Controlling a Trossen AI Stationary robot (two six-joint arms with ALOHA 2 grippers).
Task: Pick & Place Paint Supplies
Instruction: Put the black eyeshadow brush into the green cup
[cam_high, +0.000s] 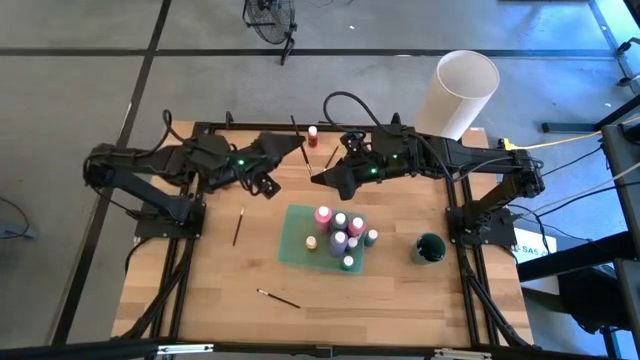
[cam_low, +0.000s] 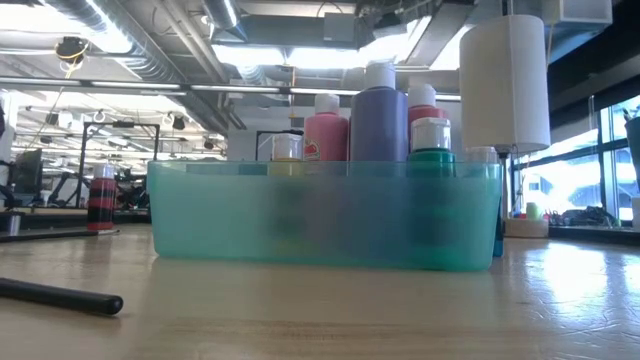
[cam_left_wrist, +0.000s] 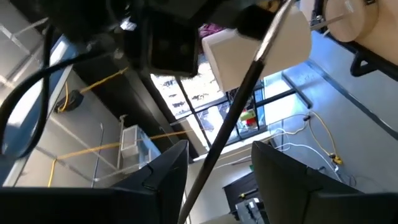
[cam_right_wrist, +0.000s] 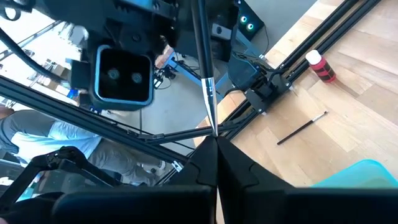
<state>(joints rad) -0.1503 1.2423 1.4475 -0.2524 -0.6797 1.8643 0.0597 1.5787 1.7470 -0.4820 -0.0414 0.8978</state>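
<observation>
Wooden table (cam_high: 200, 290) is carrying everything; going left to right. Left gripper (cam_high: 272, 172) is hovering above the far-middle part of the table, fingers (cam_left_wrist: 280, 180) standing apart with a thin dark brush (cam_left_wrist: 233, 118) running between them, not clamped by them. Three loose brushes are lying on the wood: one (cam_high: 238, 226) just left of the tray, another (cam_high: 278, 298) near the front edge, a third near the far edge. A red bottle (cam_high: 312, 135) is standing by the far edge. Right gripper (cam_high: 318, 178) is meeting the left one mid-air, jaws pinched together on the brush's tip. Green tray (cam_high: 297, 245) is sitting centre, holding pink, purple, teal and white-capped bottles (cam_high: 340, 238). A dark green cup (cam_high: 429, 248) is sitting right of the tray, white cylinder (cam_high: 455, 93) at the far right corner.
</observation>
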